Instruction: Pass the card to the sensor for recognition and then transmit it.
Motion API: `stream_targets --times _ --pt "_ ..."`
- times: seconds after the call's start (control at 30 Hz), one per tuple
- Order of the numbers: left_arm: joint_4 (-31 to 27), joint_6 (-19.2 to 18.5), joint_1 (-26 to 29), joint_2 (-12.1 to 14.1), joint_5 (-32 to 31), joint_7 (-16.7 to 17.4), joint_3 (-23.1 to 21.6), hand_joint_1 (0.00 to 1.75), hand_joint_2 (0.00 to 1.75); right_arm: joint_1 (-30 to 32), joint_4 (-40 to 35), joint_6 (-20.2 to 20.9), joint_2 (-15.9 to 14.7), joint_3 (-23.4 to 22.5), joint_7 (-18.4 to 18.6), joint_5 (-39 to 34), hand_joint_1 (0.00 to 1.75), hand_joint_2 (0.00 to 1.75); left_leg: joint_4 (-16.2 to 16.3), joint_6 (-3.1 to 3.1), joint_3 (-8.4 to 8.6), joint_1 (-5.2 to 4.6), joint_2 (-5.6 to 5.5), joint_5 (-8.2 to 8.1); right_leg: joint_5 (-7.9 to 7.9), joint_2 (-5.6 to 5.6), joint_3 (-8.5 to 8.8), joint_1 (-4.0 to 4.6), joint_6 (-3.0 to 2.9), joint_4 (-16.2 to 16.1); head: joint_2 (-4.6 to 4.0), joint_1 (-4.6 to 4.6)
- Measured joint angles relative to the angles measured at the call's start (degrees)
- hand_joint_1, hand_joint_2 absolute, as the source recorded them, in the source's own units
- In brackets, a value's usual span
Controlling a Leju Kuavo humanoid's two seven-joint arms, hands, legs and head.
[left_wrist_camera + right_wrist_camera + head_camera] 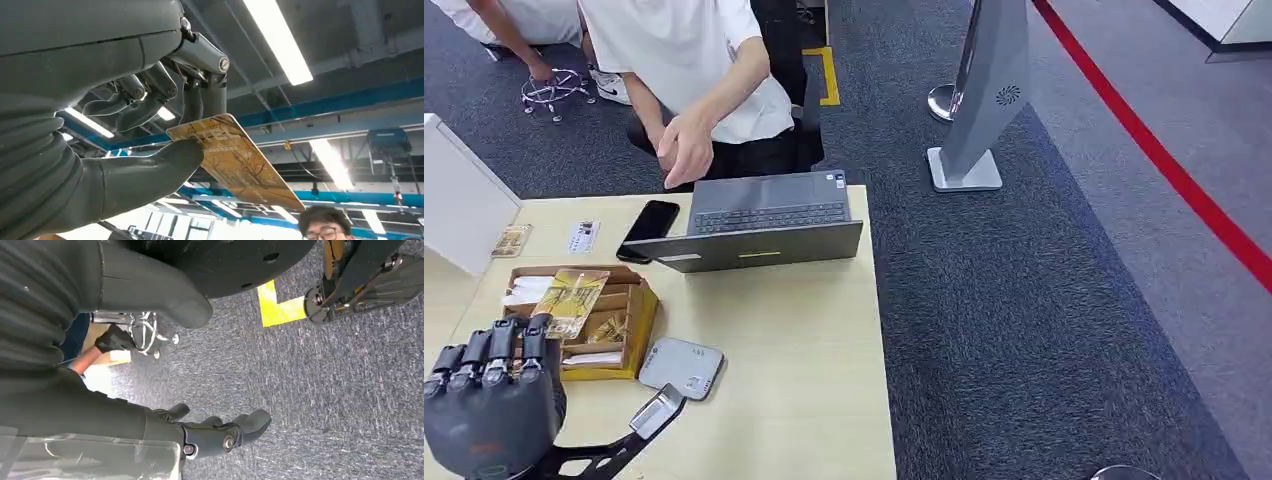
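Here, a yellow-brown printed card (235, 160) is pinched between the thick thumb and darker fingers of the left hand (492, 405), raised over the near left corner of the pale wooden table (804, 370). It is held above the wooden tray (639, 325), near the grey rounded sensor pad (681, 367). The right hand (220, 432) is seen hanging over grey carpet, its fingers loosely apart and holding nothing.

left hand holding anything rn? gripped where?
Yes: the left hand pinches the yellow card at one short end, thumb against fingers, the rest sticking out free. The right hand holds nothing.
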Motion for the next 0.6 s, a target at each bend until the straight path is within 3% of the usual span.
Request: stream_targets --times 0.4,0.6 --pt "-0.7 0.0 0.2 -0.7 0.0 0.0 0.3 1.75 1.75 0.0 0.0 0.0 0.0 0.0 0.0 -0.4 0.00 1.75 0.0 0.00 0.00 -0.01 0.00 0.00 0.00 0.01 -0.02 0.00 0.00 0.0 0.00 -0.02" --pt "-0.6 -0.1 -0.4 -0.5 0.0 2.6 1.2 1.75 1.75 0.0 0.0 0.0 0.0 0.0 0.1 0.2 0.00 1.75 0.0 0.00 0.00 -0.01 0.00 0.00 0.00 0.01 -0.02 0.00 0.00 0.0 0.00 0.00"
